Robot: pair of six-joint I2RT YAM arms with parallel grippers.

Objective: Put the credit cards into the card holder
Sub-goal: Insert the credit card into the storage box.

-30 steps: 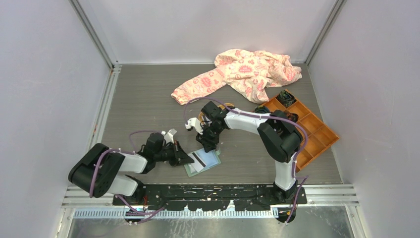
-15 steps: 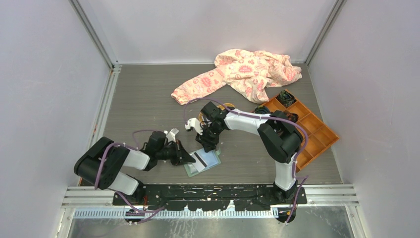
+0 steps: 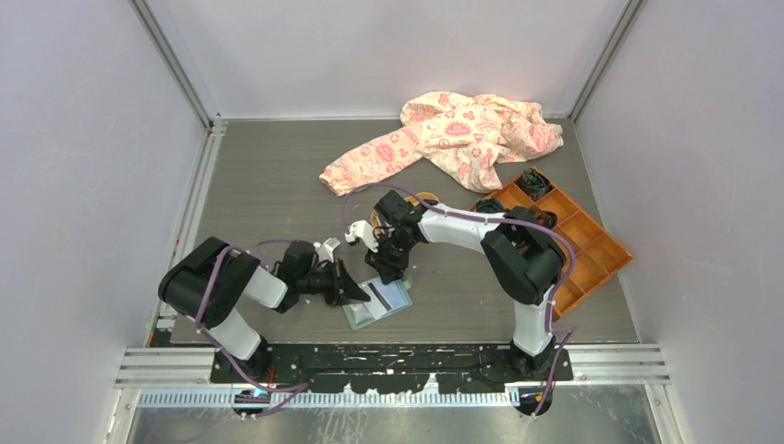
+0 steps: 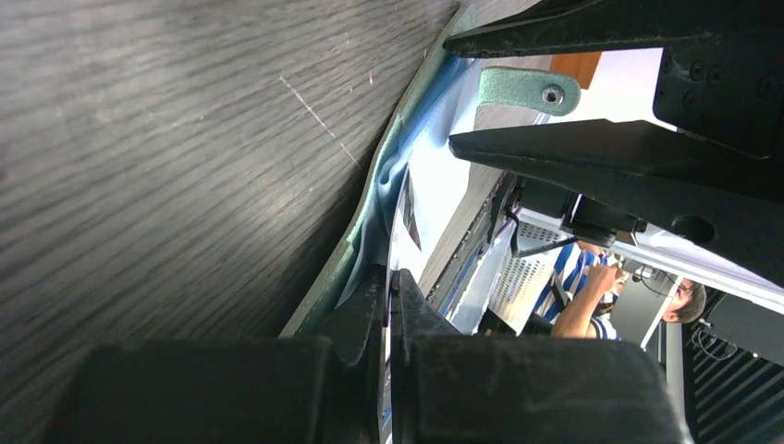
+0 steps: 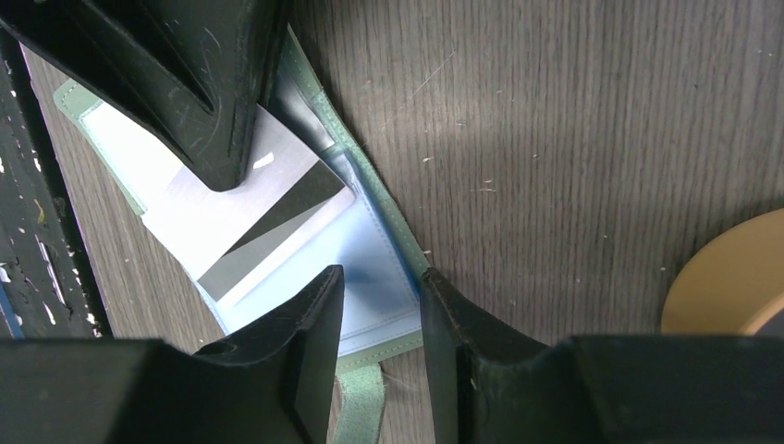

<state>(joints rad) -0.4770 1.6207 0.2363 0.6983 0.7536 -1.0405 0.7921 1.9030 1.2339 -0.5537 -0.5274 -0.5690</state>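
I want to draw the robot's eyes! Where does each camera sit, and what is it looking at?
Top: high behind the arms, looking down at the table; both arms show.
Left wrist: low beside the card holder; its shut left tool shows.
Right wrist: above the card holder and credit card; its right tool shows.
All share the card holder.

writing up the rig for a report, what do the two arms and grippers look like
The left arm and right arm have white tube links between bulky black joint housings, with purple cables looped along them. The left gripper and right gripper each have two black wedge-shaped fingers, scuffed with pale scratches.
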